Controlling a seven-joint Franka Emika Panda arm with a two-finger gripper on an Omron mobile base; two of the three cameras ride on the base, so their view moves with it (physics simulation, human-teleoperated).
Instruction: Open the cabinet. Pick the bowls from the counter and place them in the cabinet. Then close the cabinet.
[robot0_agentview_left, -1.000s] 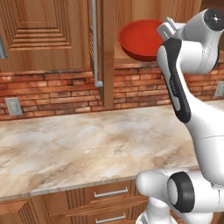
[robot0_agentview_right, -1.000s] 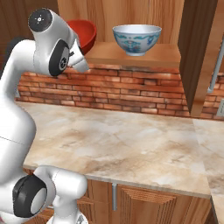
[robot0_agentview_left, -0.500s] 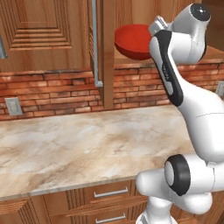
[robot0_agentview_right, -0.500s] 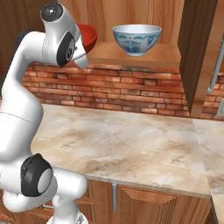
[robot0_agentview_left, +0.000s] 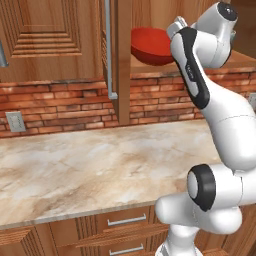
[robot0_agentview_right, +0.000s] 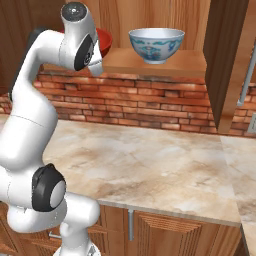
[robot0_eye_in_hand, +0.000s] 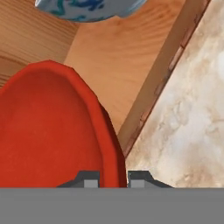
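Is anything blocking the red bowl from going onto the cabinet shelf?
Nothing visible does. The glossy red round bowl, pinched by the end effector, hangs at the wooden shelf; the white-and-blue patterned bowl sits aside.

Red brick backsplash (robot0_agentview_left: 60, 102), white wall outlet (robot0_agentview_left: 15, 121), wooden drawers (robot0_agentview_left: 122, 225), possibly steel appliance at right (robot0_agentview_right: 248, 75)

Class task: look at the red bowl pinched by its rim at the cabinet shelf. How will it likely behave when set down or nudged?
The red bowl looks rigid and glossy, so it may slip in the gripper's thin rim pinch. Its rounded underside, seen in the left base view, suggests it could rock on the shelf. The white-blue bowl stands nearby, so a nudge might knock them together.
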